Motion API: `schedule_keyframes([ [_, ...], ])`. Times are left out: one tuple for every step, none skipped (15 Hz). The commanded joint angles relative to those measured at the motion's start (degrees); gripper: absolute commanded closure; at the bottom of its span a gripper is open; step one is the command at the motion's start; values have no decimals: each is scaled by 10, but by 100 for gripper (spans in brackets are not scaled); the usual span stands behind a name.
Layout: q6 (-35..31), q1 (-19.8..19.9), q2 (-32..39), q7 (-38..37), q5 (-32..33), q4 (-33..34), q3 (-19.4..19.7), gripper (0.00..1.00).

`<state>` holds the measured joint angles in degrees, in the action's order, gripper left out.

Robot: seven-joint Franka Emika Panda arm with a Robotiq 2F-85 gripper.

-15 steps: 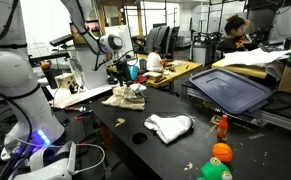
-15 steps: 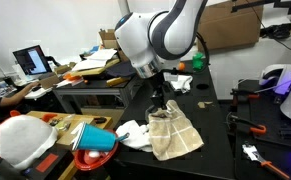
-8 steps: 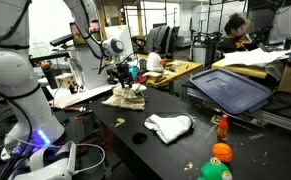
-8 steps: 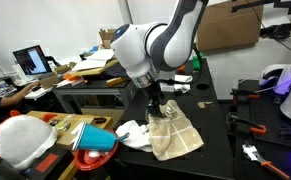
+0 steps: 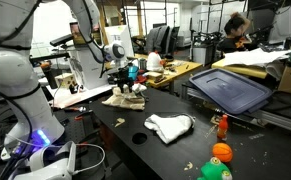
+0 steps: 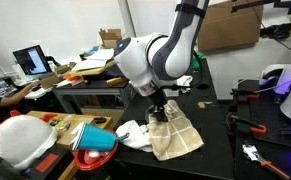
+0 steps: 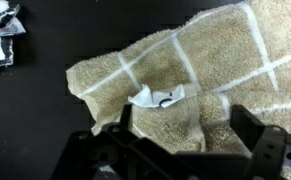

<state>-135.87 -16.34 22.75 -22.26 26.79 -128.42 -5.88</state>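
Hovering low over a beige towel (image 7: 190, 65) with the gripper (image 7: 182, 125) released, jaws standing wide apart and clasping nothing. Framing, in the wrist view, a small white tag (image 7: 157, 97) on the towel's folded edge, right between the two dark fingers (image 7: 113, 128). Showing in both exterior views too, the gripper (image 6: 157, 112) (image 5: 128, 88) pointing down at a tilt just above the fabric, contact impossible to tell. Lying rumpled on the black tabletop (image 6: 213, 112), the towel (image 6: 175, 135) (image 5: 123, 97), crossed by pale grid lines. Resting just beside it, at its left edge in an exterior view, a crumpled white cloth (image 6: 133, 133), another peeking into the upper left corner of the wrist view (image 7: 3, 35). Sitting farther left, off the dark tabletop, a blue cup (image 6: 97, 140), with an open laptop (image 6: 30, 62) far behind. Lying well apart, at the near end in an exterior view, an orange ball (image 5: 221, 152) and a green toy figure (image 5: 217, 171).
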Motion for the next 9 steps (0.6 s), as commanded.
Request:
schedule_keyframes([
  [4, -6, -4, 18, 17, -5, 23, 0],
  [0, -7, -3, 12, 22, -5, 29, 21],
  [-3, -8, -1, 2, 30, -3, 36, 26],
  [-4, -10, 0, -5, 37, -1, 41, 34],
  [-6, -13, -2, -15, 48, -1, 47, 42],
  [-7, -13, -3, -18, 54, -1, 49, 51],
  [-8, -14, -4, -22, 62, -1, 51, 58],
  [-10, -15, -6, -29, 69, -1, 52, 65],
  [-11, -15, -7, -31, 74, -2, 52, 73],
])
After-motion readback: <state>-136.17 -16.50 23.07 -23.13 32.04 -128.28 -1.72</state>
